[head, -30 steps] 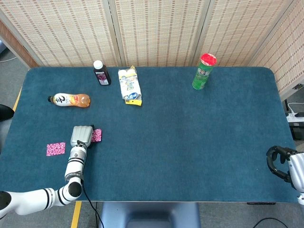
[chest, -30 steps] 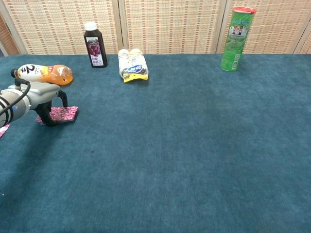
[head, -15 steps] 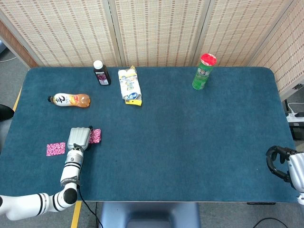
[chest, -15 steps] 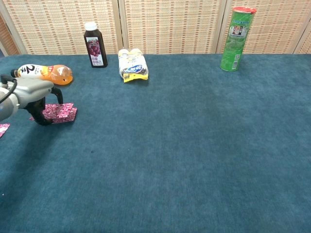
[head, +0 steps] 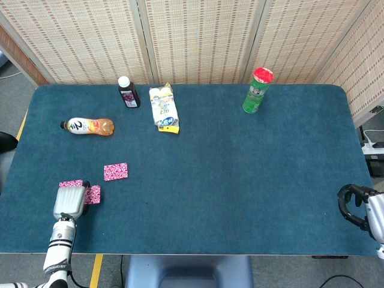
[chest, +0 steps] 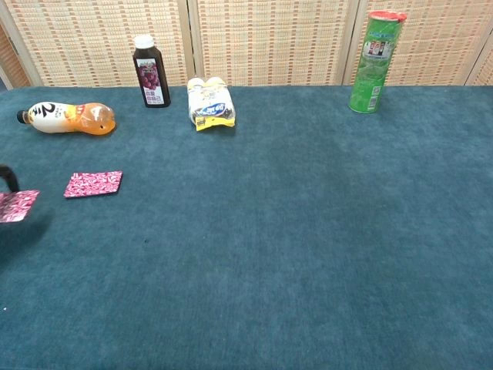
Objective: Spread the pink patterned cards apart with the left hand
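Note:
One pink patterned card [head: 116,171] [chest: 93,184] lies flat and alone on the blue table. My left hand [head: 70,201] is near the front left edge, fingers curled down over a second pink card [head: 93,194] [chest: 17,206] that sticks out to its right. A third pink card [head: 70,183] shows just beyond the hand, partly hidden by it. In the chest view only a dark fingertip [chest: 6,176] of that hand shows at the left border. My right hand [head: 359,207] hangs at the table's right front edge with its fingers curled in on nothing.
An orange drink bottle [head: 87,126] lies on its side at the left. A dark juice bottle [head: 127,92], a yellow-white snack pack [head: 164,108] and a green can [head: 257,90] stand along the back of the table [head: 240,180].
My left hand has pulled back toward the front left, bringing one pink card with it. The other card of the pile stays where it lay, now uncovered.

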Tool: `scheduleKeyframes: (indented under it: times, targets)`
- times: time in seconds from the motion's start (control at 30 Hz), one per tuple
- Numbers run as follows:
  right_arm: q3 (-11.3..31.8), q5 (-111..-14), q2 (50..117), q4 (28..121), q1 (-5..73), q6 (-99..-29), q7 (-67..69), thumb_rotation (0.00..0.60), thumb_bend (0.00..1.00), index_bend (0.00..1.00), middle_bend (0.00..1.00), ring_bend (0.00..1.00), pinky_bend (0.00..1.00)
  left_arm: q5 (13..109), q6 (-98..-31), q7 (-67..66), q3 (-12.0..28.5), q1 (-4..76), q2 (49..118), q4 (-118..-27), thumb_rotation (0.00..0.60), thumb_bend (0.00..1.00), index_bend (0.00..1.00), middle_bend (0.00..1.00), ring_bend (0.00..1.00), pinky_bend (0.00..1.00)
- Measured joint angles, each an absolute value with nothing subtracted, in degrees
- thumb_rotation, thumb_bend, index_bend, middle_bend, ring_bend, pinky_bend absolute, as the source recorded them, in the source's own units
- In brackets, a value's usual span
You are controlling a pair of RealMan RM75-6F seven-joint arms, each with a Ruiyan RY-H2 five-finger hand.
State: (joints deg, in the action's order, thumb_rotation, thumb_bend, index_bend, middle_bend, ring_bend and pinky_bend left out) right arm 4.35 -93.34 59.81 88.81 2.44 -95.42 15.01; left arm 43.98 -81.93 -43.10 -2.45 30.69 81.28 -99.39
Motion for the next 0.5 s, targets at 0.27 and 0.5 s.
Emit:
scheduleKeyframes:
  times: [0.27, 0.5]
  targets:
    - [4.51, -92.93, 59.86, 89.06, 2.54, -95.02, 14.64, 0.600, 0.53, 0.75, 0.65, 0.69, 0.99, 48.52, -82.15, -38.99, -4.43, 26.06, 80.98, -96.33, 0.600, 0.32, 0.56, 1.00, 1.00, 1.00]
    - [4.59, -92.84, 59.94, 89.09, 2.51, -95.07, 14.44, 0.600, 0.53, 0.75, 0.65, 0.70, 0.99, 50.08, -81.72, -38.05, -4.90, 23.19, 80.96, -95.48, 0.600, 0.32, 0.49, 1.00, 1.00, 1.00]
